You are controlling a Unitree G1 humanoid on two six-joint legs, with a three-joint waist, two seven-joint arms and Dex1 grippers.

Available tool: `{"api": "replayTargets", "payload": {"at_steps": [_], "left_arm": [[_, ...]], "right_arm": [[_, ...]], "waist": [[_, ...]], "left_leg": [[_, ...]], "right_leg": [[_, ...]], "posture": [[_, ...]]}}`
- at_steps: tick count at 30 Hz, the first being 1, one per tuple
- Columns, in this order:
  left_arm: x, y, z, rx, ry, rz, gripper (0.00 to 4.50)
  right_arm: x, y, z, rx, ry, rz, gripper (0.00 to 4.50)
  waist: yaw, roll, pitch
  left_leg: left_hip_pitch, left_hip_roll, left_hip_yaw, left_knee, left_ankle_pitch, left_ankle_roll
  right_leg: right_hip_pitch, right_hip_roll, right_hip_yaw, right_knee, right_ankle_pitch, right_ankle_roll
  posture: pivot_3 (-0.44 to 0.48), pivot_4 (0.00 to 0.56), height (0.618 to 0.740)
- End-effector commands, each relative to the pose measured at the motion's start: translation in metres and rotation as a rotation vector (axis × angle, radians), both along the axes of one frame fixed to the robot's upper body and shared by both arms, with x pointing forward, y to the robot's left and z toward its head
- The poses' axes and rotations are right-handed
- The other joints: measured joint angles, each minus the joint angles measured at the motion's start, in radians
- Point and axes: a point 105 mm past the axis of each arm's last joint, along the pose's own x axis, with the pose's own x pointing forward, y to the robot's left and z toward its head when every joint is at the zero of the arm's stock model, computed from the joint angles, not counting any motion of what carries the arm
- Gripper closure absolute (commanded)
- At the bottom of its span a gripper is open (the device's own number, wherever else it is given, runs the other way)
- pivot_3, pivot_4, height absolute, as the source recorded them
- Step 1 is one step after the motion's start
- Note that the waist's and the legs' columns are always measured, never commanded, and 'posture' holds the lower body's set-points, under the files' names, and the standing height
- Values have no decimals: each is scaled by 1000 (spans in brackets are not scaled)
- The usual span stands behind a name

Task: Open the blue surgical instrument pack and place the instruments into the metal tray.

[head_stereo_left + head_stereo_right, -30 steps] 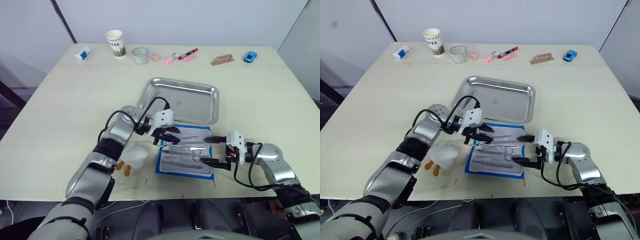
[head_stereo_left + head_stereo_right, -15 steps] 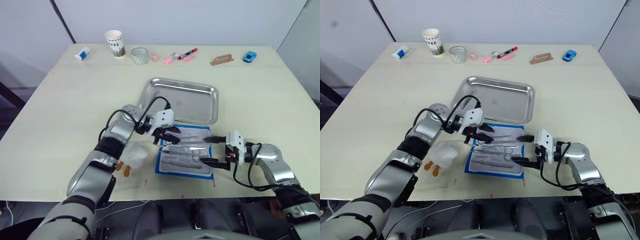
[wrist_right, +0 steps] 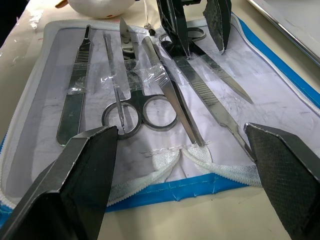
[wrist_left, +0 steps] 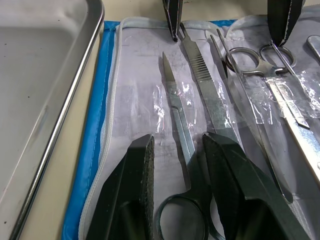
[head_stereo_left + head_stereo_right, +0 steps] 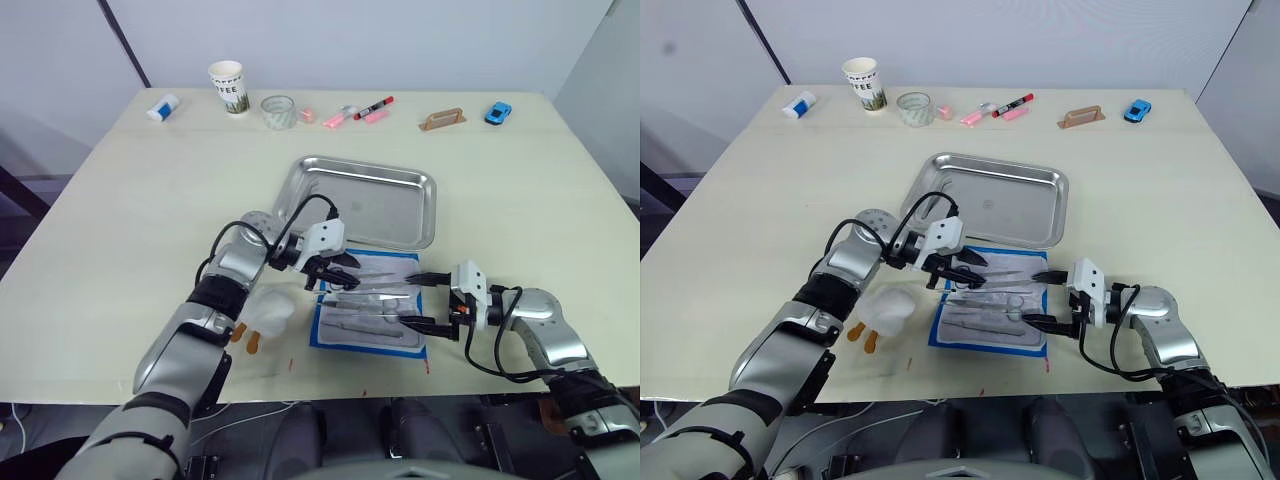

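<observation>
Meanwhile, little has changed in the last second: the left gripper [image 4: 172, 195] keeps its spread jaws astride the scissors [image 4: 179, 131] on the open pack [image 5: 370, 306], apparently not yet clamped. The right gripper [image 5: 424, 300] waits wide open beside it (one instrument already in the tray [image 5: 418, 222]). The scissors' extraction hasn't begun.

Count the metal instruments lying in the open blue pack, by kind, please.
Scissors: 2
Straight slim tools (forceps, flat handles, a thin probe): 4
Total: 6, all lying on the pale lining of the blue surgical instrument pack.
</observation>
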Motion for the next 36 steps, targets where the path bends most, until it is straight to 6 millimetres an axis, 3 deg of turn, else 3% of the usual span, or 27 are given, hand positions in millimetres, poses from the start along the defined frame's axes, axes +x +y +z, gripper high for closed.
{"api": "replayTargets", "payload": {"at_steps": [1, 3, 8, 18, 36], "left_arm": [[-3, 10, -9, 20, 27, 17, 2880], [-3, 11, -10, 20, 29, 21, 2880], [-4, 11, -12, 20, 37, 21, 4462], [-5, 10, -12, 14, 41, 20, 4462], [1, -8, 12, 42, -24, 17, 4462]], "right_arm": [[-12, -1, -35, -77, 129, -8, 90], [-12, 0, -35, -77, 129, -8, 90], [-11, -1, -35, -78, 129, -8, 90], [-12, -1, -36, -79, 129, -10, 90], [-11, 0, -36, -82, 129, -3, 90]], "waist": [[0, 0, 0], [0, 0, 0], [1, 0, 0], [1, 0, 0], [1, 0, 0]], "left_leg": [[0, 0, 0, 0, 0, 0], [0, 0, 0, 0, 0, 0], [3, 0, 0, -1, 0, 0], [5, 0, 1, -2, 0, 0], [6, 0, 0, -2, 0, 0]], "right_leg": [[0, 0, 0, 0, 0, 0], [0, 0, 0, 0, 0, 0], [3, 0, 0, 0, 0, 0], [5, 0, 0, -1, 0, -1], [5, 0, 1, -1, -1, -1]], "posture": [[0, 150, 725], [0, 150, 725], [0, 150, 725], [0, 150, 725], [0, 150, 725]]}}
